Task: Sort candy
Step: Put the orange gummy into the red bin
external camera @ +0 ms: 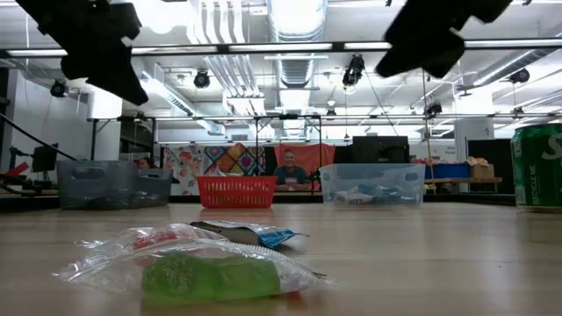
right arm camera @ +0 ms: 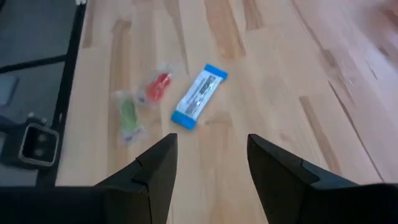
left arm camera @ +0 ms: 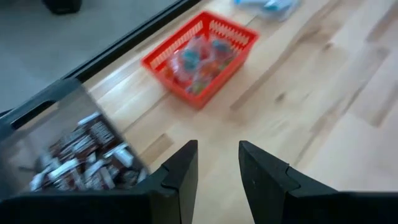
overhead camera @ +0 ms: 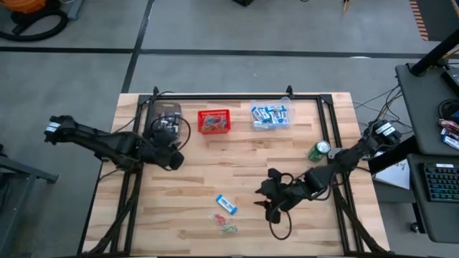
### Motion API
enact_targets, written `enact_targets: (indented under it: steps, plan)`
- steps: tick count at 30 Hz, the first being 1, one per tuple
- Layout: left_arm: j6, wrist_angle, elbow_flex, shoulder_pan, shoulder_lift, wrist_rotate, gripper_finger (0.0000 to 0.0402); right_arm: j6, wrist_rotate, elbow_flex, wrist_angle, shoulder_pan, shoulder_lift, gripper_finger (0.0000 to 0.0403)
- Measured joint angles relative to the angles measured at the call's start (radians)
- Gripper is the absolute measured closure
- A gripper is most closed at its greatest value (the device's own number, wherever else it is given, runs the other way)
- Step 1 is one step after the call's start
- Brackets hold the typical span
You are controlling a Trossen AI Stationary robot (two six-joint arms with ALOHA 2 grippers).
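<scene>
The worktop is carrying a clear bin of dark bars, a red basket beside it, and another clear bin with blue packets on the basket's other side. A green can is standing near that bin. The left hand is hanging released and empty just beside the dark-bar bin. The right hand is hovering released and empty near a blue-and-white packet, a red sweet and a green sweet, lying well apart from the basket.
</scene>
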Motion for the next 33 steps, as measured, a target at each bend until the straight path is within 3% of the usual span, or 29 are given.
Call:
enact_targets:
  steps: [6, 18, 26, 33]
  plan:
    - [-0.005, 0.077, 0.0, -0.089, 0.011, -0.024, 0.0302, -0.014, -0.025, 0.0, 0.002, -0.02, 0.05, 0.022]
    - [0.016, 0.24, 0.0, -0.181, 0.14, -0.056, 0.0302, 0.141, -0.222, 0.001, -0.095, -0.018, 0.124, 0.022]
    - [0.026, 0.236, 0.081, -0.222, 0.251, -0.016, 0.0302, 0.203, -0.32, 0.001, -0.207, 0.012, 0.137, 0.022]
    - [0.088, 0.226, 0.154, -0.237, 0.363, -0.011, 0.0302, 0.267, -0.328, 0.001, -0.279, 0.062, 0.137, 0.022]
